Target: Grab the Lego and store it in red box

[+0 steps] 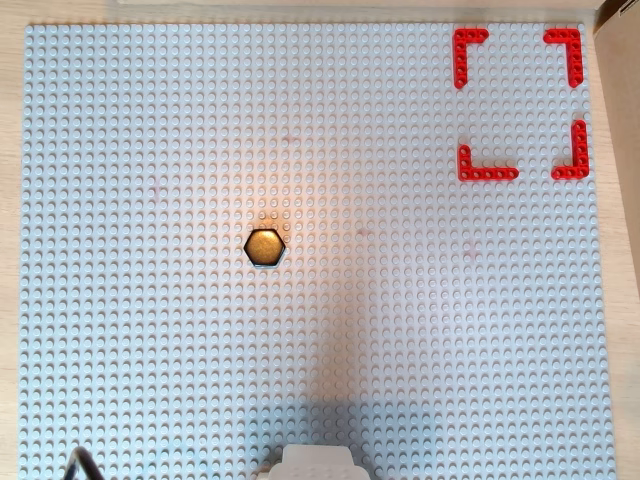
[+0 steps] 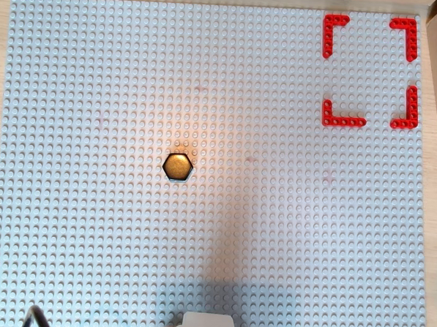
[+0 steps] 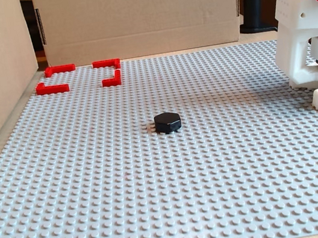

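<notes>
In both overhead views the Lego [image 1: 265, 247] sits alone on the grey baseplate [image 1: 150, 350], left of centre. The red box [image 1: 520, 103] lies well apart at the far right corner, with nothing inside it. Only part of the arm shows, so I cannot tell the tool's state. By my judgement, nothing is done: reaching, grasping and storing all remain.
</notes>
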Available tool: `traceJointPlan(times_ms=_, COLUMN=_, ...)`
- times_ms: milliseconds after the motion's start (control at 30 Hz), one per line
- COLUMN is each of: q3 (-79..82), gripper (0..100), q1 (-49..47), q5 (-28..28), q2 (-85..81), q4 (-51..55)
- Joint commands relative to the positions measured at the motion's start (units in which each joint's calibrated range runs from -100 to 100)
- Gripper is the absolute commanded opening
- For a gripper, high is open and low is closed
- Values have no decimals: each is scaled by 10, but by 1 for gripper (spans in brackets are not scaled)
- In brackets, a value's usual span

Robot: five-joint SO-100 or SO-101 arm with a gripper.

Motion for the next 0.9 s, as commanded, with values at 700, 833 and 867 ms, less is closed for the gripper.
traceJointPlan(times_ms=700, q3=3, gripper=2, q1=-2, q5=4, q2=-3, q4=0)
traceJointPlan(times_ms=833, q3=-2, gripper=2, q1=-2, q5=1, q2=-3, q4=1)
traceJointPlan(times_ms=867, q3=-4, gripper=2, q1=-2, q5=1, q2=-1, q4=1)
